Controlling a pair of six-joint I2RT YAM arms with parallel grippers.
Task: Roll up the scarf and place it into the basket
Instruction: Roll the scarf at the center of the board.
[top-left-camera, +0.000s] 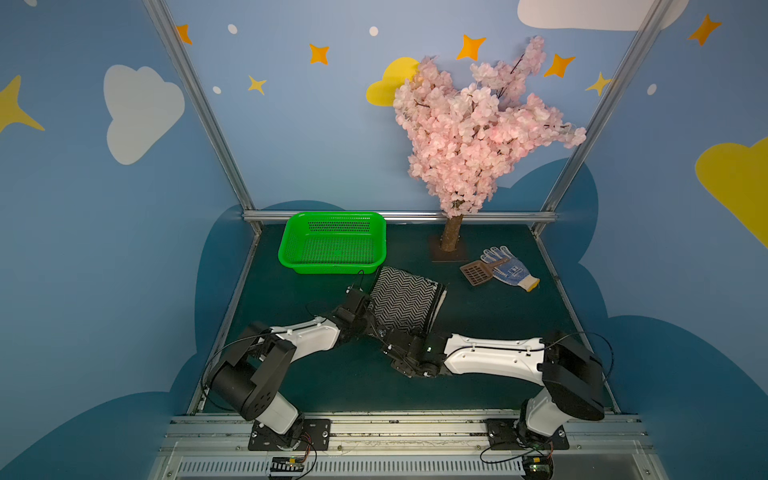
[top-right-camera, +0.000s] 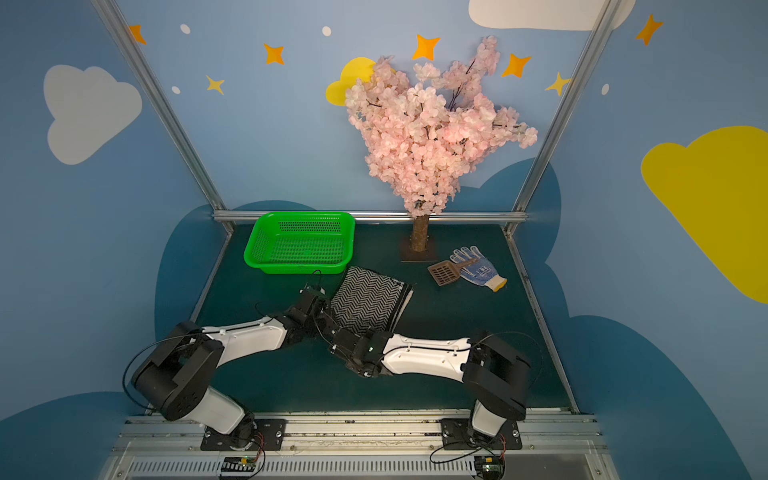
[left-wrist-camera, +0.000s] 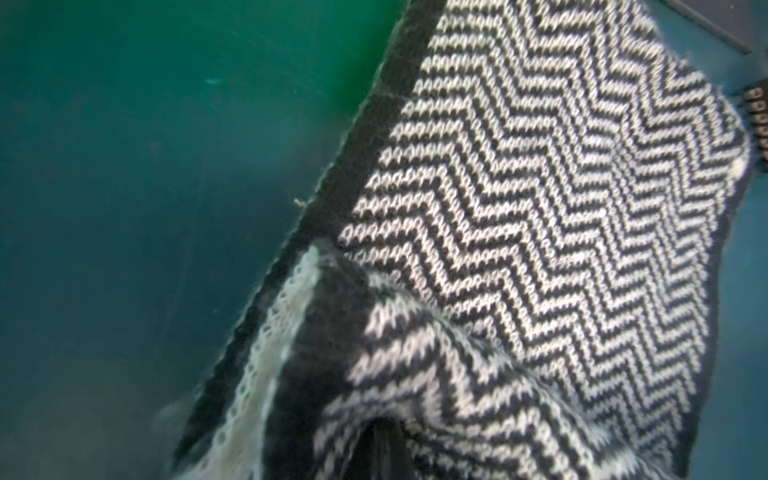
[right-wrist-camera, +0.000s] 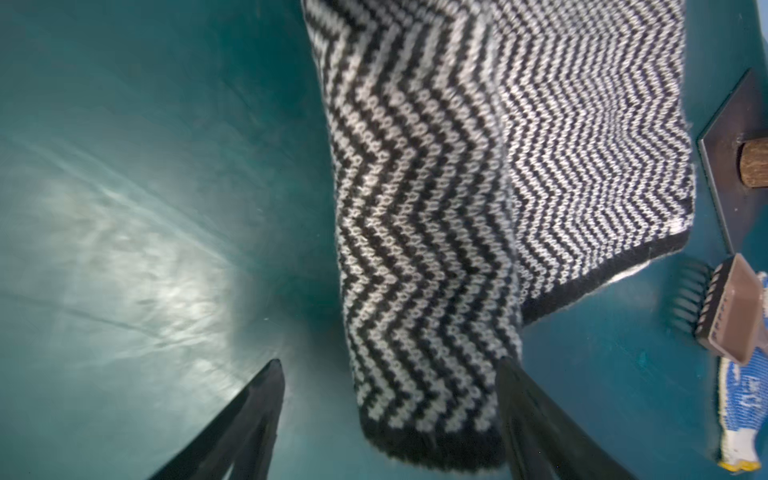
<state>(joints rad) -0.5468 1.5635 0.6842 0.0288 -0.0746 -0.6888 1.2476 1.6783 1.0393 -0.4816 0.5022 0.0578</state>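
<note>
A long knitted black-and-white scarf with a herringbone zigzag face (top-left-camera: 403, 301) lies on the dark green tabletop (top-left-camera: 478, 328). It is folded into a thick, loose pad of layers, not a tight roll. It sits just in front of a bright green rectangular plastic basket with perforated mesh walls (top-left-camera: 332, 268), close to it but not inside; the basket is empty. The left tool (top-left-camera: 368, 308) is clamped shut on a bunched-up corner at the scarf's left edge. The right tool (right-wrist-camera: 388, 361) gapes wide with nothing gripped: the scarf's rounded near end lies between its fingers, brushing one, while the other sits apart over bare tabletop. The step in hand appears to be retaking the near end for another turn. To do it well, the right tool should close on the full thickness of that fold, and both tools should then turn evenly toward the basket so the layers do not slide askew. To the right, well apart from the scarf, a small brown slotted plastic scoop (top-left-camera: 478, 272) rests against a blue-dotted white work glove (top-left-camera: 511, 270). Behind them stands an artificial pink blossom tree (top-left-camera: 469, 124). Nothing lies between scarf and basket. The obstacles are likely the basket's near wall, which the roll must be lifted over, and the two wrists working close together.
</note>
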